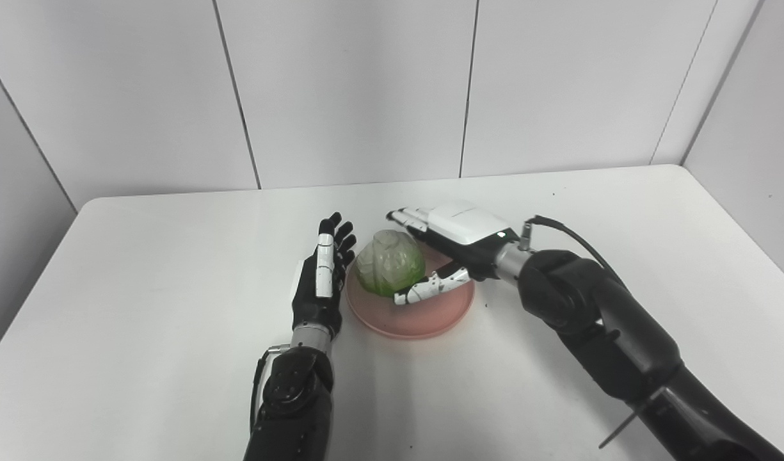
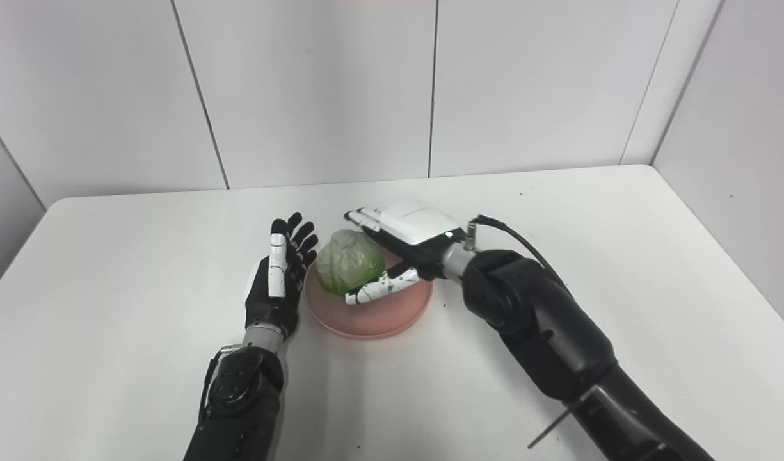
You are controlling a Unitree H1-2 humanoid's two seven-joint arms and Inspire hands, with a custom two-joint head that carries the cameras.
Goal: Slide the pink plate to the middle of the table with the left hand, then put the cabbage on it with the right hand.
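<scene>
In the left eye view, a white bench (image 1: 174,288) fills the lower frame beneath pale wall panels. Just below frame centre a pink plate (image 1: 430,317) lies flat, and a green cabbage (image 1: 390,262) sits on its left part. The right hand (image 1: 459,240), entering from the lower right, cups the cabbage: its fingers (image 1: 408,219) reach over the far side and its thumb lies along the near side, spread rather than pressed tight, so whether they touch the cabbage is unclear. The left hand (image 1: 321,282) stands edge-up just left of the plate, fingers straight, slightly fanned, holding nothing. In the right eye view the same group sits slightly left of centre: the cabbage (image 2: 348,261) rests between the right hand's fingers (image 2: 366,219) and thumb, on the plate (image 2: 392,317).
</scene>
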